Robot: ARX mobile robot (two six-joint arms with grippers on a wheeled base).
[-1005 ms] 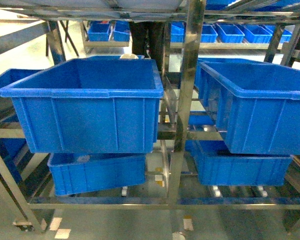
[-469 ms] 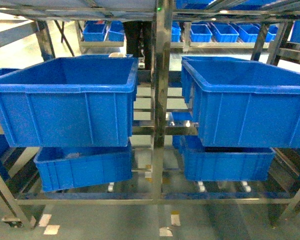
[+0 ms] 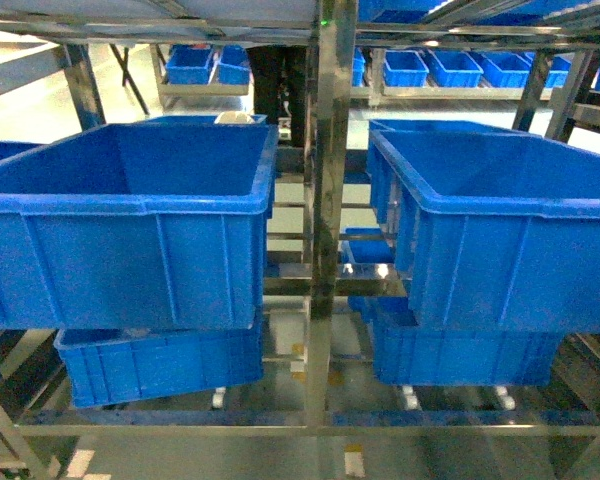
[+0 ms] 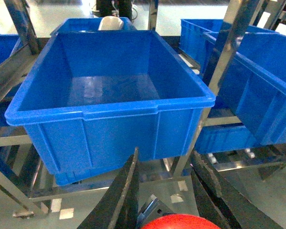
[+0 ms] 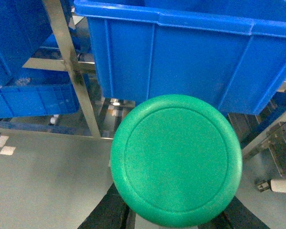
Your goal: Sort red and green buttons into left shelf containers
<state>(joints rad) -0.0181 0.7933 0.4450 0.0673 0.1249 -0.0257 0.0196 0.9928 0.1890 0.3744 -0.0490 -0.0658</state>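
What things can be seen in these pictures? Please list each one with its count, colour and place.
Large deep bins: two, blue, on the upper rack level, one left and one right of the centre post.
Lower bins: two, blue, under them, left and right.
Small bins: several, blue, on far shelves.
Rack: one, silver metal, holding the bins.
Red button: one, between the left gripper's fingers.
Green button: one, in the right gripper.
Left gripper: black fingers around the red cap.
Right gripper: dark fingers below the green cap.

Steel shelf rack (image 3: 325, 200) with two deep blue bins (image 3: 130, 235).
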